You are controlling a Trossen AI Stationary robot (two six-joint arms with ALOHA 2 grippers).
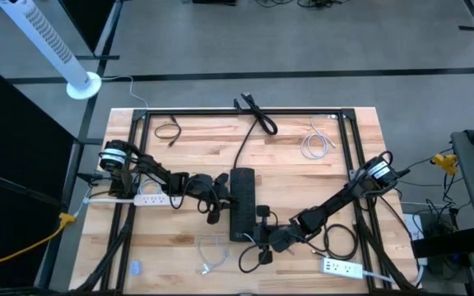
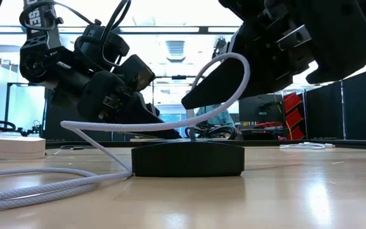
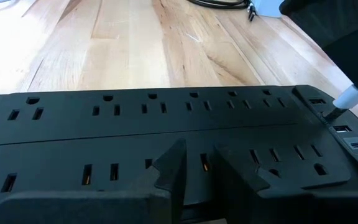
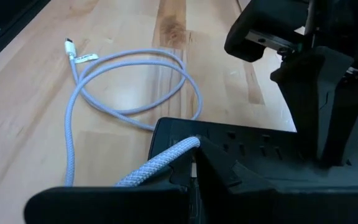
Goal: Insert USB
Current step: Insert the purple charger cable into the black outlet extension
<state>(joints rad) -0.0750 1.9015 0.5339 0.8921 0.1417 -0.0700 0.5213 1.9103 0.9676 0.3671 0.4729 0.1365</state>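
Your right pincer [image 4: 194,163] is clenched on the white braided USB cable [image 4: 160,163], its plug [image 3: 342,106] touching the USB ports at the end of the black power strip [image 3: 166,121] on the tabletop [image 1: 303,177]. Your left pincer [image 3: 197,168] presses on the strip's side, fingers [image 3: 166,171] nearly closed, grasping nothing. The cable's slack loops on the tabletop beside the strip.
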